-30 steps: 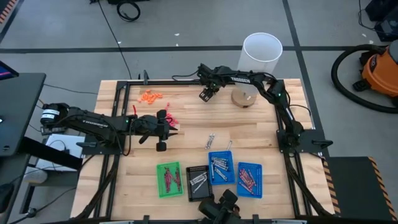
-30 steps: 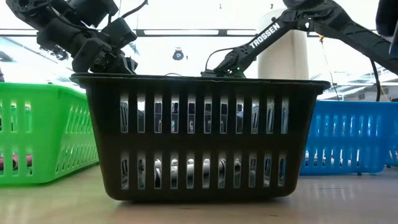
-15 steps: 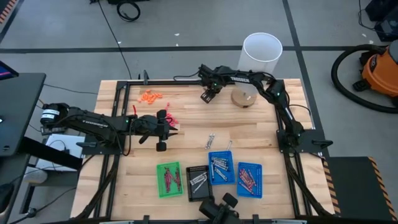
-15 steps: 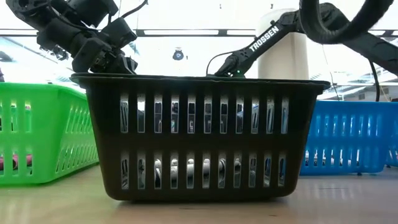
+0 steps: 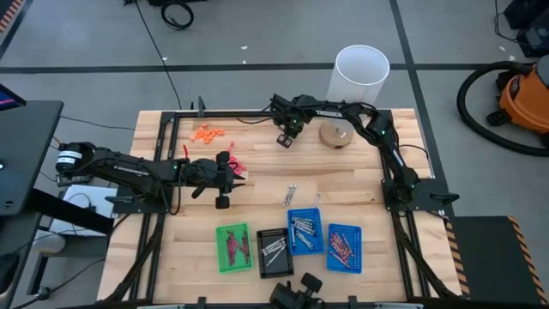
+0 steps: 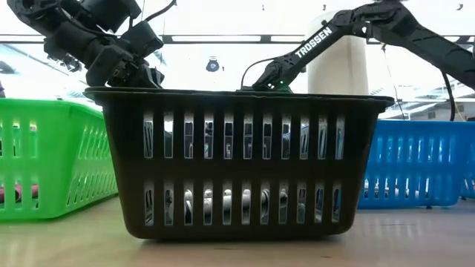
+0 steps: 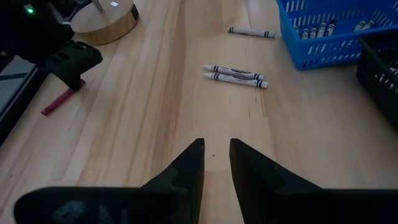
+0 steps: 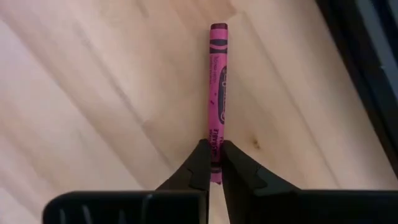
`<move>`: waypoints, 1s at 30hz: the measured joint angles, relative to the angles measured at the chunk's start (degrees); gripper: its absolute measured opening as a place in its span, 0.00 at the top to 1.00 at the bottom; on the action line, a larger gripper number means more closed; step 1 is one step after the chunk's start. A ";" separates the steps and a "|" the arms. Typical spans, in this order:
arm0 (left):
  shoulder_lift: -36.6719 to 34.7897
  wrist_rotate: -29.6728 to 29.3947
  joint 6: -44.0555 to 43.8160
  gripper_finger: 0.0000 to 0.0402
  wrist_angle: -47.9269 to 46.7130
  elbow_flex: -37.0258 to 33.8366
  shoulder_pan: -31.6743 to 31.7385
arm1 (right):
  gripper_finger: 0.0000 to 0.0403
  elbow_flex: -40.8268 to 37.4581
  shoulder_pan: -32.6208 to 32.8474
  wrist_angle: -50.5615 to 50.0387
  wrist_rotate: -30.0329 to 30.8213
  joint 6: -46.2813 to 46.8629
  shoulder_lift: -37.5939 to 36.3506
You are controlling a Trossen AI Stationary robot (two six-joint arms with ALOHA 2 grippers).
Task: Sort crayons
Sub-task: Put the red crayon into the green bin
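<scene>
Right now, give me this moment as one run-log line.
right pincer: shut on pink crayon, far table edge | left pincer: waiting, slightly parted, empty, mid-table

Wooden table (image 5: 343, 167) mid-frame, holding four small trays (image 5: 289, 244) along the lower edge, loose crayons (image 5: 292, 193) just above, orange bits (image 5: 208, 133) upper left.

Two slim black jointed arms are seen. The right arm (image 6: 319, 41) is marked TROSSEN in white capitals along one link, and a small green light is shown near its wrist. A white label is carried near the base of the left arm (image 5: 129, 169). Matte black tapered fingers (image 7: 186, 168) are seen.
</scene>
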 joint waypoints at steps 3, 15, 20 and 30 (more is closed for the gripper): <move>0.01 0.01 -0.11 0.78 -0.09 0.00 0.00 | 0.92 -0.05 0.97 -0.35 0.06 -0.98 -0.07; 0.01 -2.45 -2.27 0.63 -2.94 0.04 0.61 | 0.93 -0.33 8.79 -0.84 -4.70 -5.95 -4.24; 0.01 -2.93 -3.08 0.55 -5.11 0.04 0.61 | 0.93 -0.30 12.83 -0.45 -5.92 -7.16 -6.93; 0.01 -3.04 -6.34 0.53 -5.16 0.04 0.59 | 0.93 -0.22 19.06 3.09 -10.91 -7.62 -8.98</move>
